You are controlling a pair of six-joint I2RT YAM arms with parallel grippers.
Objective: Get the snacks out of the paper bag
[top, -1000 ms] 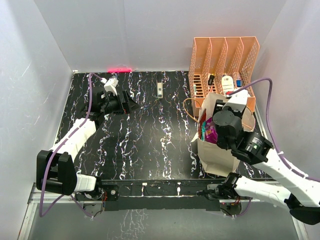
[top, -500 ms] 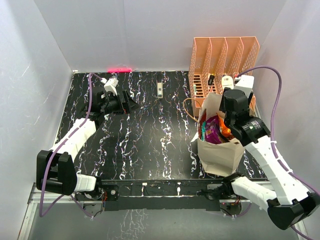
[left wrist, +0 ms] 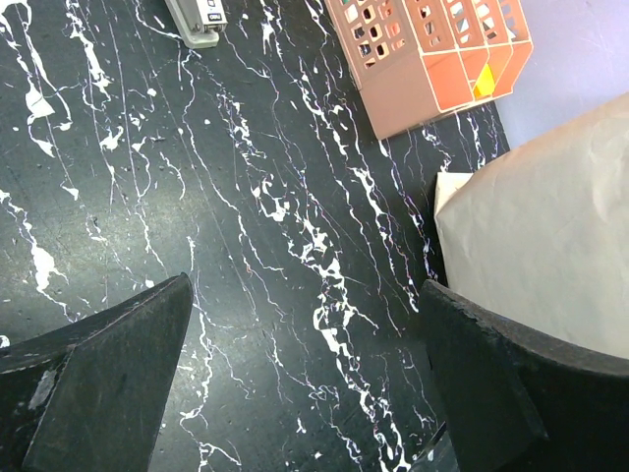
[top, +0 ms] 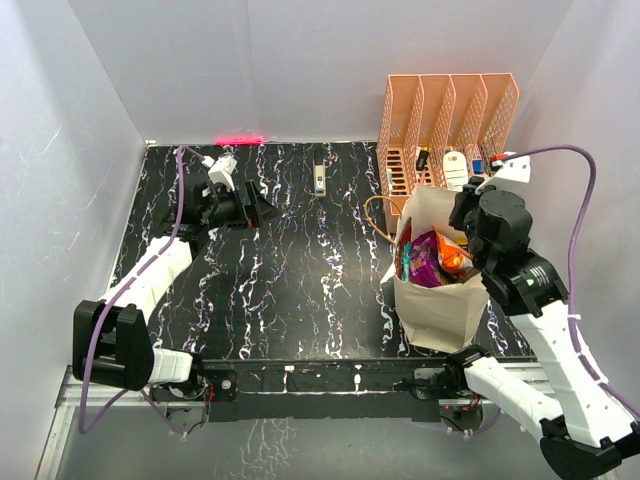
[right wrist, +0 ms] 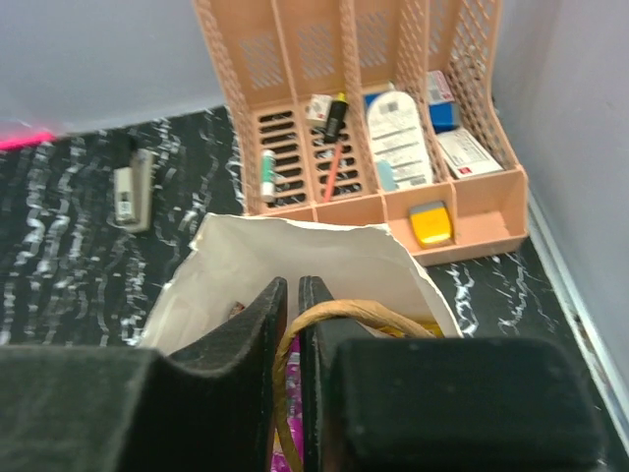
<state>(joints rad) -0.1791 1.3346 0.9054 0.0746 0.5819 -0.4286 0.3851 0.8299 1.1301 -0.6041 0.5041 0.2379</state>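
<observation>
Black worktop [top: 300, 260], three o'clock: right gripper [right wrist: 293, 295], pinched shut, grips the paper bag [top: 440, 310]; next, lift and tip it.

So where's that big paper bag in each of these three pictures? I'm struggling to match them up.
Top external: the paper bag is right of centre, towards the bottom.
Left wrist: only its tan side shows, at the right edge.
Right wrist: its open rim is at bottom centre.
Shared landmark: the peach file organiser, just beyond the bag in all three views.
</observation>
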